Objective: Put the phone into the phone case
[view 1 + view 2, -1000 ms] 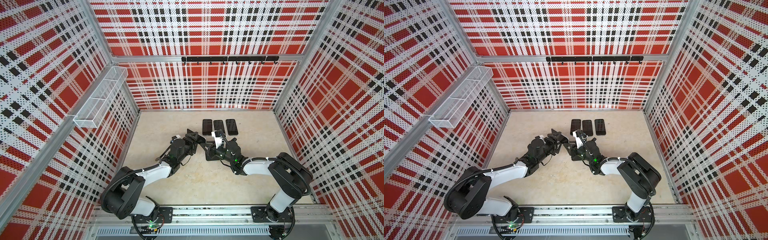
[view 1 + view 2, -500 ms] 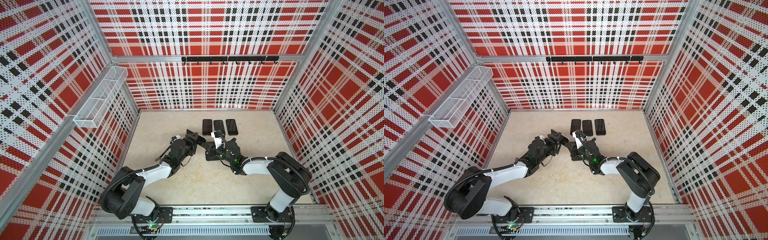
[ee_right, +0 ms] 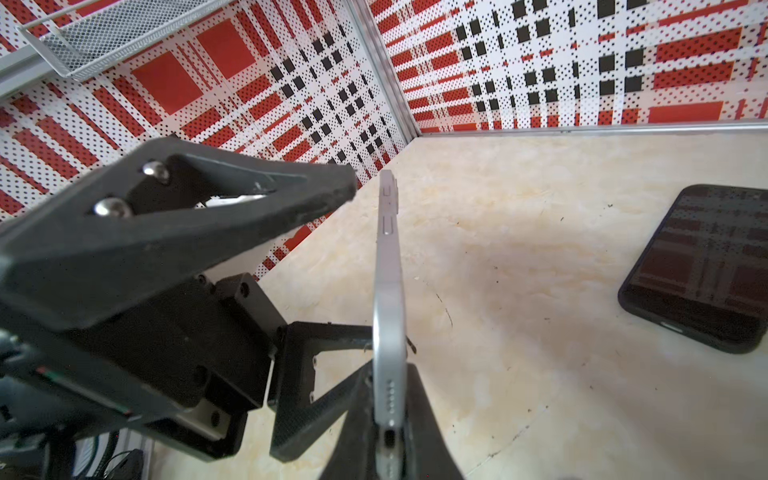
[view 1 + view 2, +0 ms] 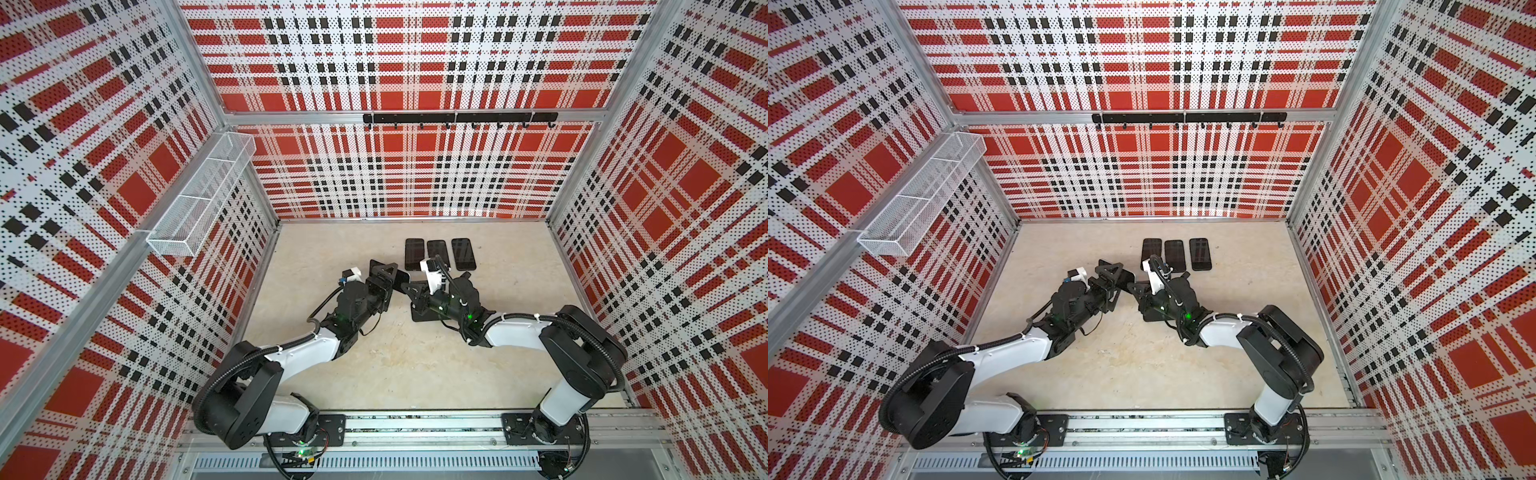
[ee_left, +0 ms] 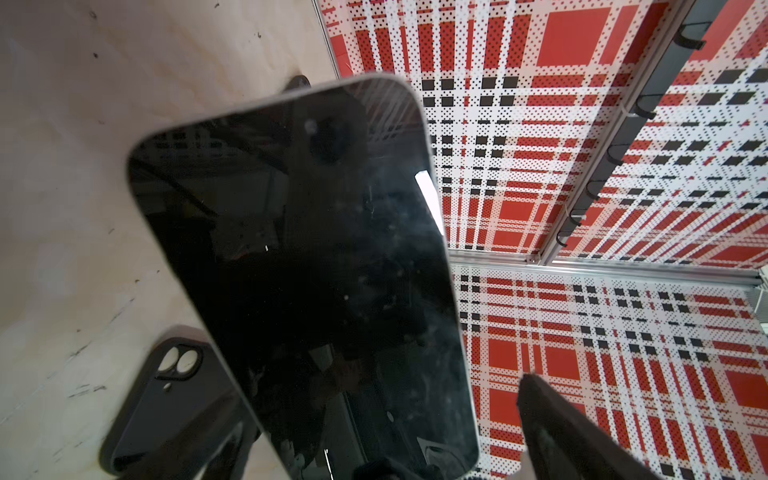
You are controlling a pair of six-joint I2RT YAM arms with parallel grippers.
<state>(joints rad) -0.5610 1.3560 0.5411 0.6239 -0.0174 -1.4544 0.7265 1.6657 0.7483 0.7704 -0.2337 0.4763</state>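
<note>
The phone (image 3: 388, 291), silver-edged with a black screen (image 5: 311, 270), is held edge-up above the table between the two arms in both top views (image 4: 400, 277). My right gripper (image 3: 388, 399) is shut on its bottom end. My left gripper (image 3: 359, 257) stands open, its fingers (image 3: 291, 199) on either side of the phone and apart from it. The black phone case (image 5: 166, 407), with a camera cutout, lies flat on the table below, partly under my right gripper (image 4: 417, 315).
Three dark phones lie side by side at the back of the table (image 4: 438, 253), one near the right wrist camera (image 3: 702, 266). A wire basket (image 4: 199, 199) hangs on the left wall and a hook rail (image 4: 457, 118) on the back wall.
My left gripper has opened wide and let go of the phone. My right gripper has closed on the phone's bottom end. Both arms stay almost where they were.
</note>
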